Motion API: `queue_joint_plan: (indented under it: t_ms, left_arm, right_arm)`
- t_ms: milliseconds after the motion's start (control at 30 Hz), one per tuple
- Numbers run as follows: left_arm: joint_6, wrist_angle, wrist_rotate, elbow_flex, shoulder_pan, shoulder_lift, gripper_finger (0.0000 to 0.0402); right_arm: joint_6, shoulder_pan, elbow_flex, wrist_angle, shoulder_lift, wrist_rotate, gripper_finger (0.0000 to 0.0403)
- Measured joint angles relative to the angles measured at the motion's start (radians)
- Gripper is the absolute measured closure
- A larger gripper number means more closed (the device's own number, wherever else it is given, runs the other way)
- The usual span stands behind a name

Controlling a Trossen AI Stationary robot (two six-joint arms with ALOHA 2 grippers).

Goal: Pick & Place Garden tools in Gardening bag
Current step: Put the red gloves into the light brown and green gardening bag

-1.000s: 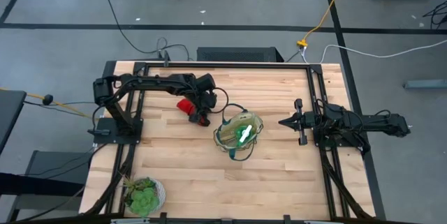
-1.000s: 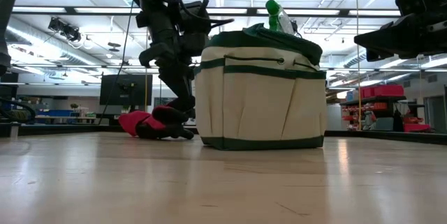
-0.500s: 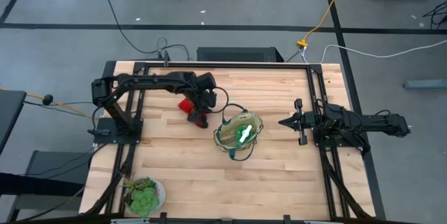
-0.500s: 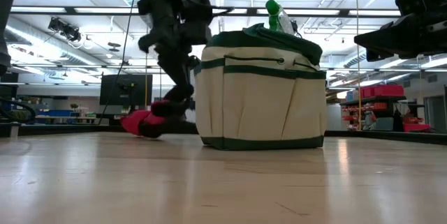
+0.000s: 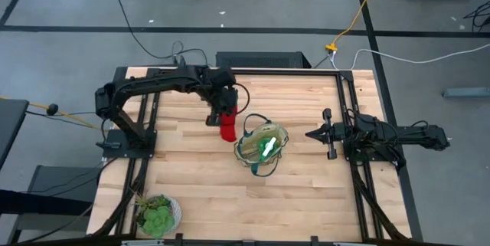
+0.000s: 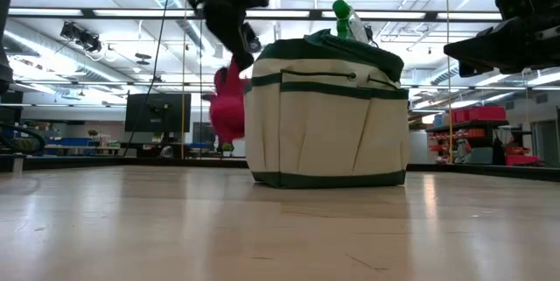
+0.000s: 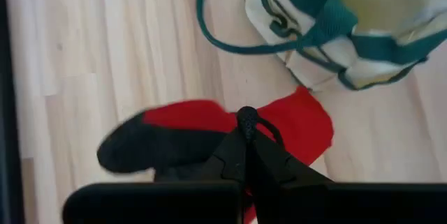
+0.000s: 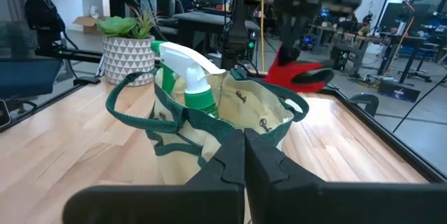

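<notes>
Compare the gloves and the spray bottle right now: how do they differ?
The gloves are red and black; the spray bottle is green with a white nozzle. The gloves hang off the table from the shut left gripper, beside the bag; the bottle stands inside the bag, nozzle poking above the rim.

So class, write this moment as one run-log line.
left tool: shut on glove bundle, lifted beside gardening bag | right tool: shut, waiting right of bag | spray bottle: in bag

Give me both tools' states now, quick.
Left tool: shut on the red-and-black fabric glove bundle, lifted beside the tan fabric gardening bag.
Right tool: shut, holding nothing.
</notes>
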Motion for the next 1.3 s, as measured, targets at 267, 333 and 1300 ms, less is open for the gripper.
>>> queue_joint_plan:
  t_ms: [267,333,1300]
  left_arm:
    - [-0.055,-0.061,-0.002,0.161,0.000,-0.001,0.0396]
    - [-0.067,-0.075,-0.002,0.203,0.000,-0.001,0.0396]
    - [-0.235,0.024,0.016,0.503,-0.143,-0.002,0.0396]
  right_arm:
    - [0.000,0.000,0.000,0.000,0.000,0.001,0.0401]
    - [0.000,0.000,0.000,0.000,0.000,0.000,0.0401]
    - [0.000,0.000,0.000,0.000,0.000,0.000,0.0401]
